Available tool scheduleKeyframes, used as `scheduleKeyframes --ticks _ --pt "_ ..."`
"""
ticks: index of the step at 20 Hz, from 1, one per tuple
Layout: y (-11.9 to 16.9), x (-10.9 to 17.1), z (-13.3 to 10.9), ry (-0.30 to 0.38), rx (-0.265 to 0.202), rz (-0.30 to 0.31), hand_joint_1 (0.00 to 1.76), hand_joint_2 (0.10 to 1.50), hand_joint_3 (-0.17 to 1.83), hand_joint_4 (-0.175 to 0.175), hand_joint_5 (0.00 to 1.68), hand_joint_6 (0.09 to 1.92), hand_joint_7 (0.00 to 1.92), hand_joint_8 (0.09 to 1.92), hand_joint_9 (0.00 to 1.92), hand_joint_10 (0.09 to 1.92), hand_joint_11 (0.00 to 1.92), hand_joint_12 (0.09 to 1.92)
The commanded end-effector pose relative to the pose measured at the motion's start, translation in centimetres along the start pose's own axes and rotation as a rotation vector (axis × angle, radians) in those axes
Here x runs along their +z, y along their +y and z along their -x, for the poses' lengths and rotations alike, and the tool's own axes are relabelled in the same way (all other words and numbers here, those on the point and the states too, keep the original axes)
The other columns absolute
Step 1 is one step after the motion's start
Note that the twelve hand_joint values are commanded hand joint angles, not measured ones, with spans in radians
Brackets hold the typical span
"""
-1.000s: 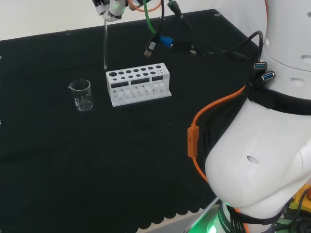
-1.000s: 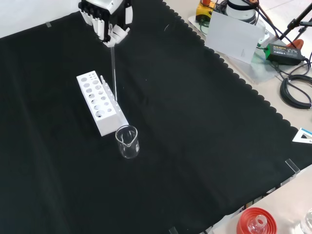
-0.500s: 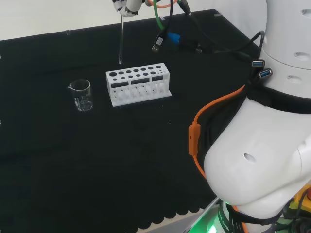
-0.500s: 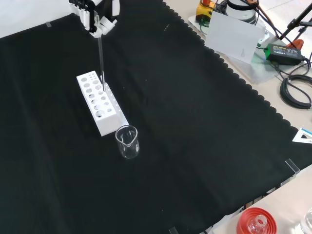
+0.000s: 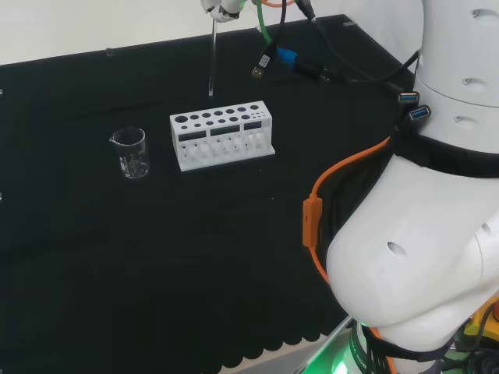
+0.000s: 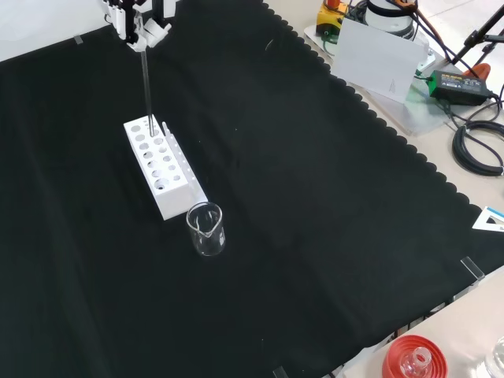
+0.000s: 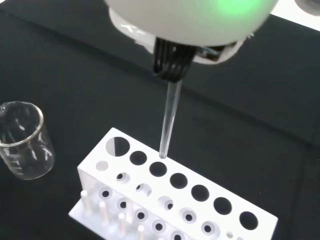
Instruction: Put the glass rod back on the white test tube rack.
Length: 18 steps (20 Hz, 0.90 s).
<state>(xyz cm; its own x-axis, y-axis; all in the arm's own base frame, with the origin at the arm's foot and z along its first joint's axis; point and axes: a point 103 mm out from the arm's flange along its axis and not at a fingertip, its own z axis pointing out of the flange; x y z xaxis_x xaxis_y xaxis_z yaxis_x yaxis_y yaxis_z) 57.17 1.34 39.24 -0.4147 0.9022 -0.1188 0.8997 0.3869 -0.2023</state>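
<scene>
Black cloth covers the bench; in the head view the hand sits at the top edge, pinching a glass rod that hangs upright, its tip above the far side of the white rack. A beaker stands left of the rack, apart from it, with bare cloth all round.

In the front view the hand holds the rod over the rack's far end; the beaker stands just beyond the near end.

In the wrist view the rod's tip hovers just above the rack's row of large holes, beaker off to one side.
</scene>
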Motion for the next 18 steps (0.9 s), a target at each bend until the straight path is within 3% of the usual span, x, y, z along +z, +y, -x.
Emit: scheduleKeyframes --ticks 1,7,18 --pt "-0.3 0.0 1.3 0.001 0.014 0.004 1.33 0.53 0.89 -0.175 1.18 0.75 1.43 0.71 1.8 0.38 1.66 0.68" --pt "-0.3 0.7 2.1 0.017 0.049 -0.003 1.33 0.53 0.89 -0.175 1.18 0.75 1.43 0.71 1.8 0.38 1.66 0.68" --pt "1.4 2.2 1.5 0.016 0.043 -0.028 1.33 0.53 0.89 -0.175 1.18 0.75 1.43 0.71 1.8 0.37 1.66 0.68"
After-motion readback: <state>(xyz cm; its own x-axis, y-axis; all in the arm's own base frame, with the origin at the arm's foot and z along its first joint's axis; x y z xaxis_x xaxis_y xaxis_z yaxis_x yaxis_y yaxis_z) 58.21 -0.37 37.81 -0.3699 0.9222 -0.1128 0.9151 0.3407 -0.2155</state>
